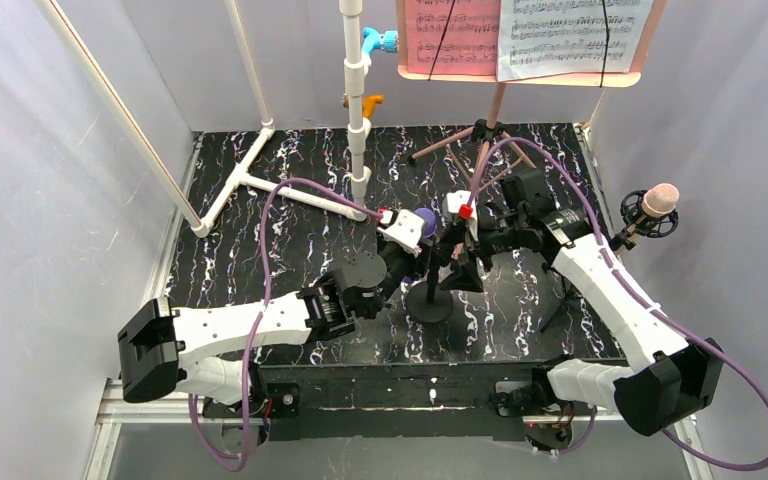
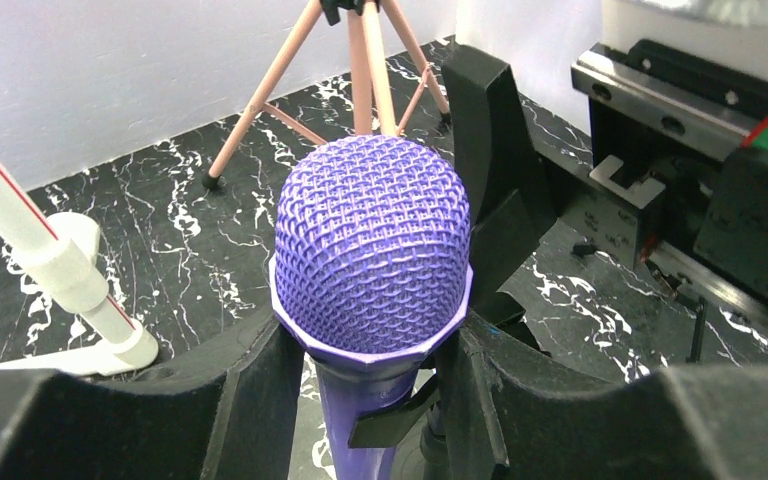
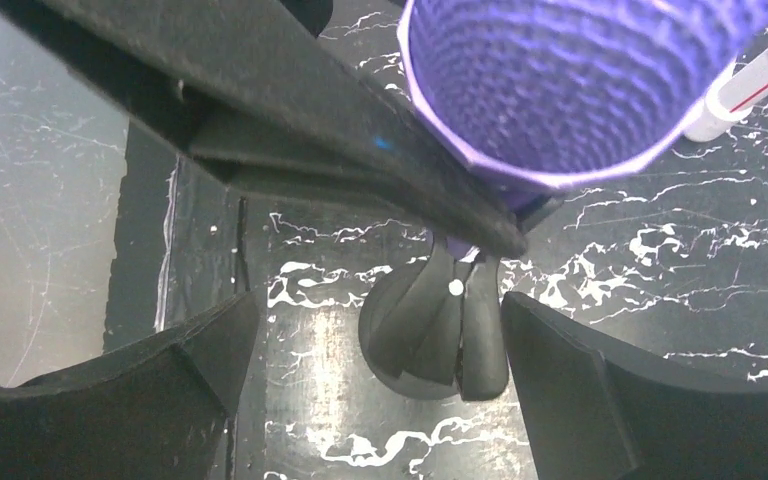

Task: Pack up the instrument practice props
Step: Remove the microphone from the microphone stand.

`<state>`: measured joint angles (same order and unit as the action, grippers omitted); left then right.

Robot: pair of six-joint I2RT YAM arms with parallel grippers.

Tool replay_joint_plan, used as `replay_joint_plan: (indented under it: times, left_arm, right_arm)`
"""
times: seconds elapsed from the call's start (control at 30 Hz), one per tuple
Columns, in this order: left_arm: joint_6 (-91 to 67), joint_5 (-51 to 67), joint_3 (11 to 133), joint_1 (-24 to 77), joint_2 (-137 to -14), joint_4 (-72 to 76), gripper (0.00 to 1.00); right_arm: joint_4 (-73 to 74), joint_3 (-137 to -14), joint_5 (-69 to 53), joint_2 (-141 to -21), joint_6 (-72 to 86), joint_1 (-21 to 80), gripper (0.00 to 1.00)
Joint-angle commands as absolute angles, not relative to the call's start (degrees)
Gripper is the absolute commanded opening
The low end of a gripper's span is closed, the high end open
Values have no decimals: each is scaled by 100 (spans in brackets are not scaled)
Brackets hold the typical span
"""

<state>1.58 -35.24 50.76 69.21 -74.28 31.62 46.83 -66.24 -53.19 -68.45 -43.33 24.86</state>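
The black marbled table (image 1: 230,260) fills the middle of the top view, with a white pipe frame (image 1: 357,120) at its upper left. The left arm (image 1: 250,325) reaches from the lower left toward the centre, forearm low and wrist raised. The right arm (image 1: 610,290) bends in from the lower right, wrist pointing left. The pink music stand (image 1: 495,110) rises at the top edge, carrying a pink page (image 1: 450,35) and a white page (image 1: 570,35). At the centre, the left gripper (image 2: 370,400) pinches the purple microphone (image 2: 372,255) just under its mesh head, above a black stand base (image 1: 429,303). The right gripper (image 3: 385,400) hangs beside it, jaws spread wide and gripping nothing. A pink microphone (image 1: 660,198) sits at the right edge.
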Motion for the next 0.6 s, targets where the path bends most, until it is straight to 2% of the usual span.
replay_joint_plan:
  times: [0.0, 0.03, 0.17, 0.27, 0.43, 0.5, 0.57]
  left_arm:
    - [-219, -4214, 5458, 6978, -7407, 3544, 0]
    - [-227, -4226, 5458, 6987, -7410, 3543, 0]
    - [-225, -4218, 5473, 6996, -7432, 3543, 0]
    - [-207, -4220, 5476, 6996, -7412, 3543, 0]
    - [-208, -4186, 5451, 7005, -7364, 3544, 0]
    - [-189, -4135, 5430, 7007, -7309, 3543, 0]
    - [-185, -4089, 5402, 7014, -7217, 3535, 0]
  right_arm:
    - [3872, -6756, -4947, -6917, -3543, 2672, 100]
    - [3815, -6720, -4891, -6909, -3488, 2688, 100]
    - [3561, -6598, -4730, -6865, -3265, 2698, 87]
    - [3517, -6576, -4644, -6858, -3250, 2698, 70]
    - [3456, -6486, -4417, -6818, -3337, 2698, 28]
    - [3461, -6426, -4346, -6784, -3445, 2698, 19]
    - [3466, -6393, -4341, -6749, -3532, 2698, 15]
